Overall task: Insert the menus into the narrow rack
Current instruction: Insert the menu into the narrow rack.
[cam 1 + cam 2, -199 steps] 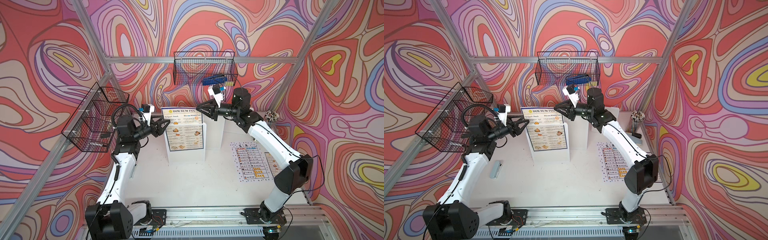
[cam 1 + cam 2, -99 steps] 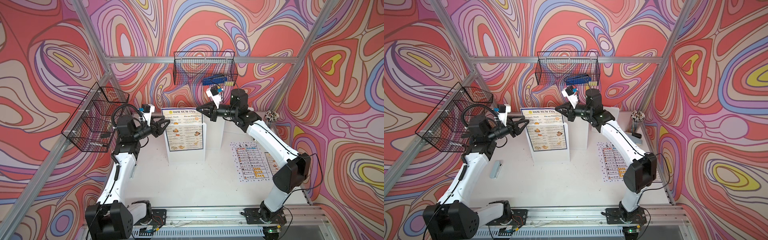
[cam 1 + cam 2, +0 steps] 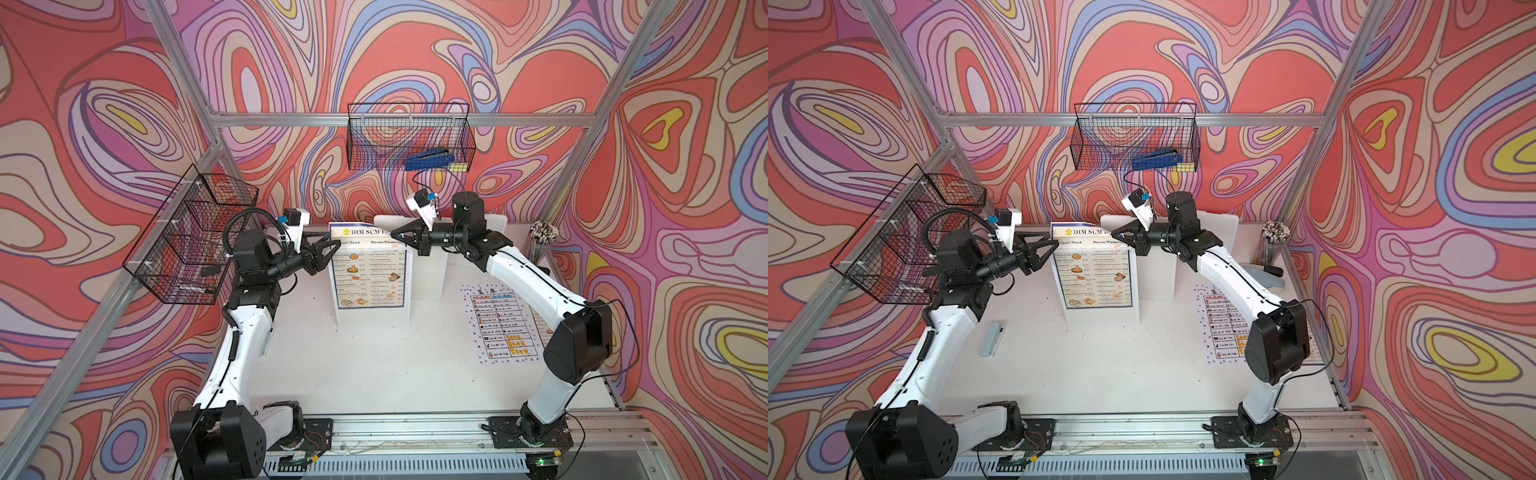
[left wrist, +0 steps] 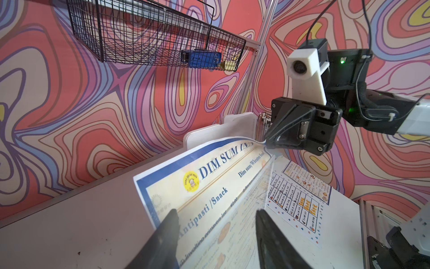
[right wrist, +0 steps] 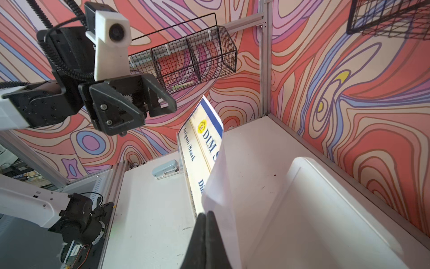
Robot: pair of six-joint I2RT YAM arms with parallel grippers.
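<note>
Two arms are meeting over the narrow rack [image 3: 374, 318] [image 3: 1104, 316], which is standing at about 12 o'clock on the white table [image 3: 374, 374]. One blue-bordered "DIM SUM INN" menu [image 3: 368, 274] [image 3: 1094, 278] [image 4: 209, 186] [image 5: 207, 132] is standing upright in the rack's front slot behind a clear panel, its title band rising above the panel's top edge.

From the 2 o'clock side, the right gripper [image 3: 397, 237] [image 3: 1121, 237] [image 4: 267, 142] [image 5: 207, 216] is pinching the menu's upper right corner, jaws pressed together on the paper, and the corner is curling slightly at the grip.

From 10 o'clock, the left gripper [image 3: 330, 249] [image 3: 1054, 249] [image 4: 216, 219] [image 5: 160, 111] is hovering just beside the menu's upper left edge with its jaws standing apart and gripping nothing. Whether a fingertip is brushing the sheet, I cannot tell.

At 3 o'clock the white menu [image 3: 503, 328] [image 3: 1225, 328] [image 4: 295, 202] with the icon-dotted border is lying flat on the table, partly under the right arm. The left wrist view is showing a smaller food-photo menu [image 4: 309, 181] lying just beside it, toward the side wall.

At 2 o'clock a cup of pens [image 3: 542, 237] [image 3: 1273, 237] is standing in the corner. At 9 o'clock a pale blue stapler [image 3: 992, 338] [image 5: 166, 168] is lying on the table. One wire basket [image 3: 409, 137] is hanging on the back wall with a dark blue stapler [image 3: 430, 160] inside, and another wire basket [image 3: 191, 237] is hanging on the left wall.
</note>
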